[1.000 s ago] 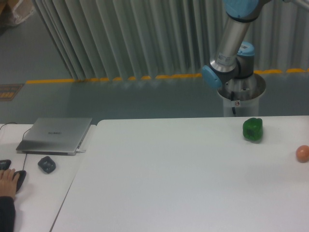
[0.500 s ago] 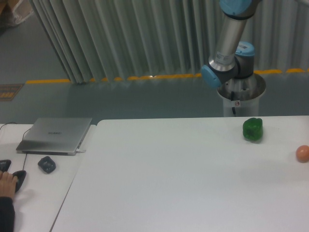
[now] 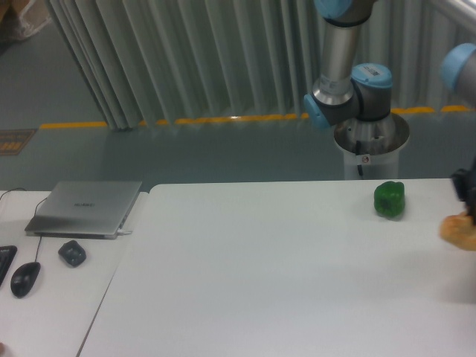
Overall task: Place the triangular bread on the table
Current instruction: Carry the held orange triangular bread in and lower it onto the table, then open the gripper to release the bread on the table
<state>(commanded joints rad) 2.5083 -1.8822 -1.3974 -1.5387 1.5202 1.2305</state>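
At the right edge of the frame the gripper [image 3: 467,195] shows only as a dark shape, cut off by the border, with the triangular bread [image 3: 460,230] directly beneath it, golden-orange and partly out of view. It appears to be gripping the bread, though whether the fingers are truly closed on it cannot be told.

The bread seems to hang well above the table [image 3: 282,275]. To set it down well, the arm should probably lower straight down until the bread rests flat, then open fully before lifting away, keeping clear of the green bell pepper [image 3: 390,199] nearby to the left.

The tabletop is white and smooth. A narrower desk [image 3: 52,297] at lower left carries a closed laptop [image 3: 85,208] and a mouse [image 3: 24,279]. Behind, grey curtains [image 3: 186,59] hang above a floor with a yellow line [image 3: 186,120].
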